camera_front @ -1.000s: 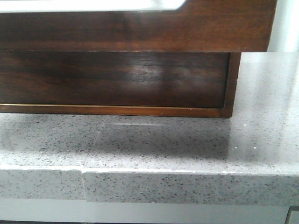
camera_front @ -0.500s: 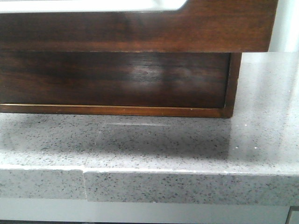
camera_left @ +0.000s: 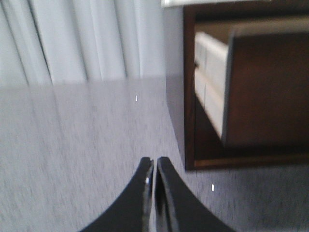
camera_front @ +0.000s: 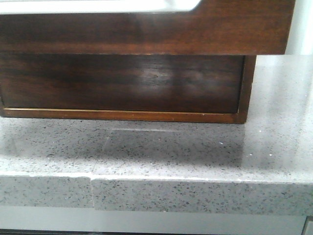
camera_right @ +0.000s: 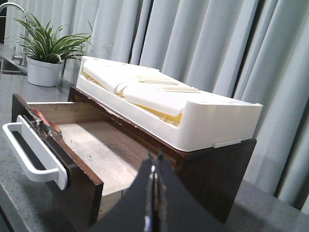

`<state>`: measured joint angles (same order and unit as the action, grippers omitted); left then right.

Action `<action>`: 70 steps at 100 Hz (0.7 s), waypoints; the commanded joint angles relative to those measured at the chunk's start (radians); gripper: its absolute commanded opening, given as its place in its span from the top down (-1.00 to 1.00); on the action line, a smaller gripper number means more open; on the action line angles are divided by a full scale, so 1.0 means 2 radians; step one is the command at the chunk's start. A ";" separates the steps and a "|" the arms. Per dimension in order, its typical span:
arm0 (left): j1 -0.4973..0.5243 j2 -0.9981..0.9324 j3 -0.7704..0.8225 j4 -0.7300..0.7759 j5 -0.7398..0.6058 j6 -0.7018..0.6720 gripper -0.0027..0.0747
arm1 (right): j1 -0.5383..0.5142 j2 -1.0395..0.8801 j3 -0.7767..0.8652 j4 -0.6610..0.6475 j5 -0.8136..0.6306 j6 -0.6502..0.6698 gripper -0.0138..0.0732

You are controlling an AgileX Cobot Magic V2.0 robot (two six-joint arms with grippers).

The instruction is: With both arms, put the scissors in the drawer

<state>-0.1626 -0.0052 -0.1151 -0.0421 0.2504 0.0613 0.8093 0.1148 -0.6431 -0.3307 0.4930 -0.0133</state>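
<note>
So, drawer pulled out, both grippers pinched shut on nothing.

Biggest first: the grey speckled counter (camera_front: 195,156) carries a dark wood cabinet (camera_right: 212,164) with a white tray (camera_right: 193,113) on top. Its drawer (camera_right: 91,145) sits open, and the scissors (camera_right: 43,124) lie inside at the front, right behind the white handle (camera_right: 29,159). Left gripper (camera_left: 154,171) and right gripper (camera_right: 153,166) both have fingers pressed together, empty.
</note>
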 commanded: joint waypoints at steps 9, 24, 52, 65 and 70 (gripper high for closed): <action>-0.004 -0.014 0.038 0.017 -0.046 -0.061 0.98 | -0.001 0.007 -0.010 -0.011 -0.037 -0.001 0.79; -0.004 -0.014 0.062 0.003 -0.011 -0.061 0.98 | -0.001 0.007 -0.010 -0.011 -0.037 -0.001 0.79; -0.004 -0.014 0.065 -0.005 0.014 -0.061 0.98 | -0.001 0.007 -0.010 -0.011 -0.037 -0.001 0.79; -0.004 -0.014 0.065 -0.005 0.014 -0.061 0.98 | -0.001 0.007 -0.010 -0.011 -0.037 -0.001 0.79; -0.004 -0.014 0.065 -0.005 0.014 -0.061 0.98 | -0.001 0.007 -0.010 -0.011 -0.037 -0.001 0.79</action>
<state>-0.1626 -0.0052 -0.0051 -0.0384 0.3235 -0.0493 0.8093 0.1148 -0.6431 -0.3323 0.4930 -0.0133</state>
